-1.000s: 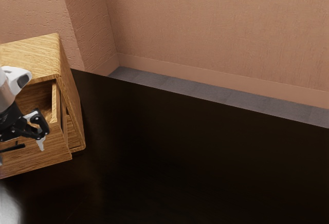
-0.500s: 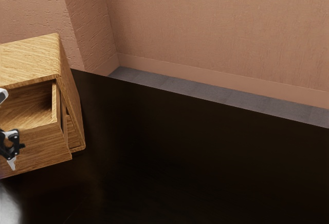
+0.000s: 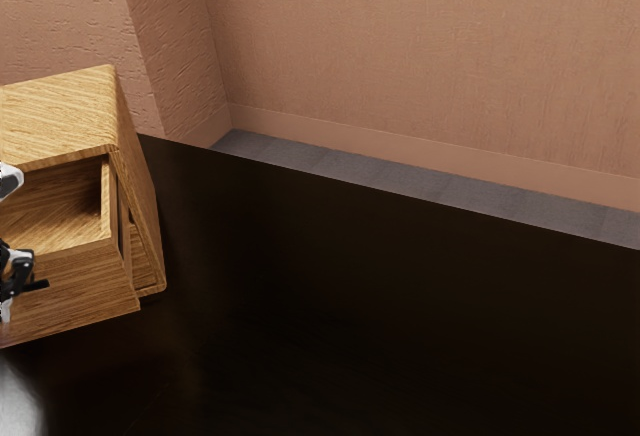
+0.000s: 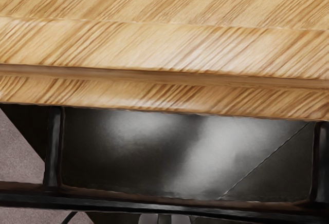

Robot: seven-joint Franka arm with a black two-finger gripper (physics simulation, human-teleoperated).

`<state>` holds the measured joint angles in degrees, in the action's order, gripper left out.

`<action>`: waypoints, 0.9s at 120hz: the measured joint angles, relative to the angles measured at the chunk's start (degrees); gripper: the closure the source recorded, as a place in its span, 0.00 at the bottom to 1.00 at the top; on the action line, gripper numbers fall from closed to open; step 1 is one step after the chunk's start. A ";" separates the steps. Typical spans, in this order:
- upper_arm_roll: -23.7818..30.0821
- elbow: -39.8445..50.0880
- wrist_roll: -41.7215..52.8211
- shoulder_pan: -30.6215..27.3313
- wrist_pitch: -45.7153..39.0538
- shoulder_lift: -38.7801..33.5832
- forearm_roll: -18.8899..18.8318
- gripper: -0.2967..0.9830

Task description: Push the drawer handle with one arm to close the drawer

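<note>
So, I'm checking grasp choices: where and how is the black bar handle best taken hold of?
I'd grip the black bar handle across its thin middle, coming from in front of the open drawer: posts near its ends hold it off the drawer, leaving a gap behind.

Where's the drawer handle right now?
At the exterior view's left edge, the black drawer handle juts from the open drawer's front, close by the gripper; in the wrist view it runs alongside that wooden front.

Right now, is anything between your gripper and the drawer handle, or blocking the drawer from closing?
Nothing visible either way: the gripper is beside the handle, and no object shows between the open drawer and the cabinet. Hidden parts I can't judge.
</note>
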<state>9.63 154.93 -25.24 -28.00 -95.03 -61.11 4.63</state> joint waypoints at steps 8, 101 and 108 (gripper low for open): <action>0.03 -0.23 0.78 -0.09 -0.88 0.73 -0.06 0.84; -0.15 -7.71 5.90 -2.56 -6.70 14.84 -3.65 0.85; -0.15 -8.38 6.10 -2.65 -7.06 16.36 -3.90 0.85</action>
<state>9.48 146.56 -19.14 -30.65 -102.09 -44.75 0.73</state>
